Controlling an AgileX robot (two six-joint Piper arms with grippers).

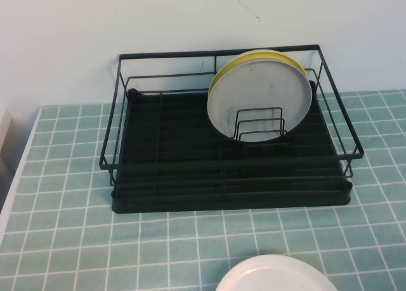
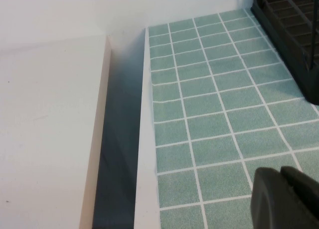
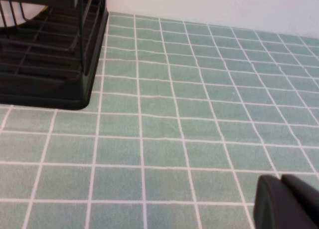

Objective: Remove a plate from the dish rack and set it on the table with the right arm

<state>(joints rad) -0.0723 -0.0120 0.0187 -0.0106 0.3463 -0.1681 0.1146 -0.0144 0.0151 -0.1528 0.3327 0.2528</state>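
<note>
The pale grey-white plate [image 1: 260, 97] stands upright in the black wire dish rack [image 1: 228, 177], at its back right, leaning on a yellow plate [image 1: 254, 58] behind it. A wire divider stands in front of it. Neither arm shows in the high view. My right gripper [image 3: 280, 179] is shut and empty, well above the teal tiled table [image 3: 174, 119], to the right of the rack's corner [image 3: 75, 79]. My left gripper [image 2: 281, 170] is shut and empty over the tiles, left of the rack [image 2: 289, 34].
A brighter white plate [image 1: 276, 275] lies flat on the table at the front edge of the high view. A white wall stands behind the rack. A white ledge [image 2: 50, 129] lies beyond a dark gap at the table's left edge.
</note>
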